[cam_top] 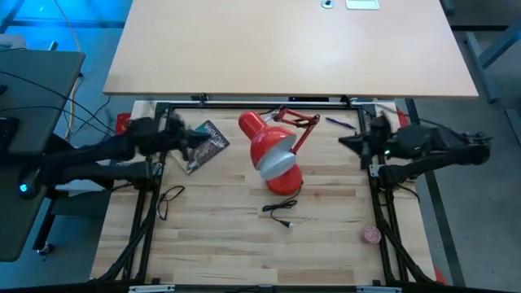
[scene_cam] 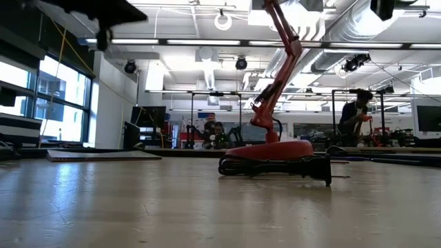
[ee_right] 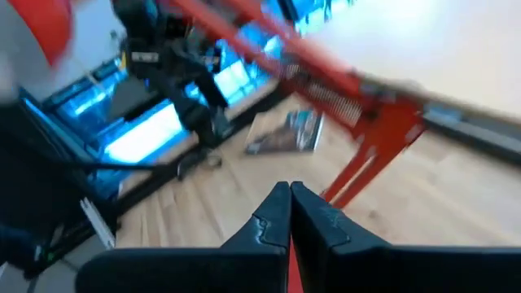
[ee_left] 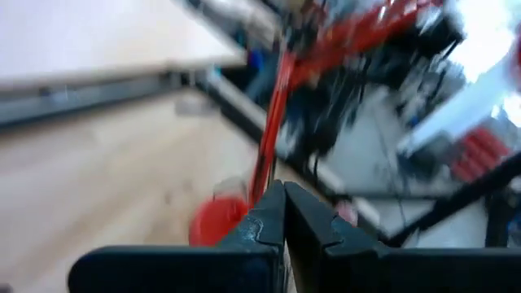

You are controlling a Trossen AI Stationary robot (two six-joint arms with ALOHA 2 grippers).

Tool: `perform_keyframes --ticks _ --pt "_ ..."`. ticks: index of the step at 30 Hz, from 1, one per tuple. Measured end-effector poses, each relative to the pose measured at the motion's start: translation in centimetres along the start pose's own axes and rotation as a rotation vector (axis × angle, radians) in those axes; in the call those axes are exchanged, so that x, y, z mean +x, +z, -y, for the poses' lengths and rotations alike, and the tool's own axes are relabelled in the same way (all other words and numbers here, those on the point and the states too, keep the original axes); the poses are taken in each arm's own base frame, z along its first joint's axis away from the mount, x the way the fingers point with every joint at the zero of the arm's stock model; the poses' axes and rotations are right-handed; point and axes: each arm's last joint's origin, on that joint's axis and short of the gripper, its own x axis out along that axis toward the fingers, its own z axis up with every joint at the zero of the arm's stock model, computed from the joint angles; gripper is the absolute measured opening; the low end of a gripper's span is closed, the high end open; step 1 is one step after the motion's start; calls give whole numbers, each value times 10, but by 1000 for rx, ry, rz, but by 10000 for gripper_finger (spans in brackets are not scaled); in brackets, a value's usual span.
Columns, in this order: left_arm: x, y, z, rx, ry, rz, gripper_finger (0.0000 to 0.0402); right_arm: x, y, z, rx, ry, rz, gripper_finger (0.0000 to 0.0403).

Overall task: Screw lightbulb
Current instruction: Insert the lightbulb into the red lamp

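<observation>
- Left gripper (cam_top: 198,140) raised above the left far part of the wooden table (cam_top: 244,244), just over a booklet (cam_top: 210,143); fingers (ee_left: 264,224) pressed together in the left wrist view, nothing between them.
- Right gripper (cam_top: 346,143) raised at the right far side, tip pointing left toward the lamp; fingers (ee_right: 273,216) likewise pressed tight together in the right wrist view, gripping nothing.
- Red desk lamp (cam_top: 259,134) in the middle of the table, between the two grippers and apart from both; round red base (cam_top: 286,182) on the wood, pale shade opening (cam_top: 277,159) just above the base as seen from overhead, jointed red arm (cam_top: 299,122) folded over on the far side.
- Black cord (cam_top: 281,212) with its plug lying loose on the wood just near of the base; seen bundled against the base in the low view (scene_cam: 275,167).
- Small pale round thing, seemingly the lightbulb (cam_top: 372,235), lying on the table at the right near side, close to the right frame rail, well apart from the lamp and from both grippers; shape too small to tell for certain.
- Thin dark loop of wire (cam_top: 168,200) on the left side of the table, near of the booklet.
- Second, larger pale tabletop (cam_top: 285,41) beyond the work table.
- In the room behind, a person (scene_cam: 354,114) standing on the right and other people seated (scene_cam: 213,133) farther back.
</observation>
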Motion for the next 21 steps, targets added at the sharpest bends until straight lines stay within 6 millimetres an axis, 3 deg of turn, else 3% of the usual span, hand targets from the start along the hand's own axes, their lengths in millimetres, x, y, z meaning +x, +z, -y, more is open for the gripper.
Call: perform_keyframes --ticks 8,13,17,21 --pt "-94 30 11 80 -89 534 0 -56 50 1 -30 32 224 0" --pt "-140 28 6 84 -128 711 0 -75 66 2 -28 31 303 0" --pt "-154 25 4 51 -160 737 0 -80 71 2 -22 36 321 0" --pt "-149 29 9 59 -186 682 0 -80 70 1 -30 66 304 0"
